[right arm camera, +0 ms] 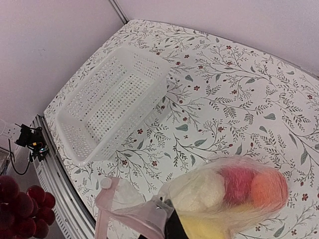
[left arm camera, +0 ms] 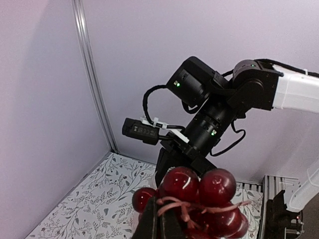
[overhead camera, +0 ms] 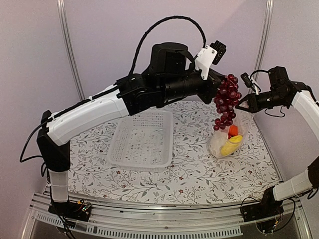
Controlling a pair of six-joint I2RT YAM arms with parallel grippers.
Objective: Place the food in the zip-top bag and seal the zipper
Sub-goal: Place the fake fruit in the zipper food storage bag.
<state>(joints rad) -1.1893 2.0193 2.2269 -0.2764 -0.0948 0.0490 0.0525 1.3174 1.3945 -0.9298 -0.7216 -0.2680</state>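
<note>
The dark purple grape bunch (overhead camera: 228, 99) hangs in the air off my left gripper (left arm camera: 158, 219). In the left wrist view its fingers are pressed together on the stem at the top of the cluster, with a few reddish strands trailing across the fruit. From the top camera the bunch dangles over the right rear part of the table, its lowest grapes just above the zip-top bag (overhead camera: 239, 119) and overlapping the bag's upper part from that angle. I cannot tell whether they touch the plastic. The bag stands on the floral tablecloth (overhead camera: 189, 174) right of centre, and its top is drawn up toward my right gripper (overhead camera: 245, 104), which appears to pinch the bag's upper edge. In the right wrist view the crumpled plastic bunches up right at that gripper. Already inside the bag I see the white cauliflower (right arm camera: 199, 194), the red pepper (right arm camera: 237, 181), the orange fruit (right arm camera: 269, 189) and yellow pieces (overhead camera: 232, 146) at the bottom. The white perforated basket (overhead camera: 115, 144) sits well to the left of the bag, mid-table, under the left arm's reach, with nothing visible in it.
</note>
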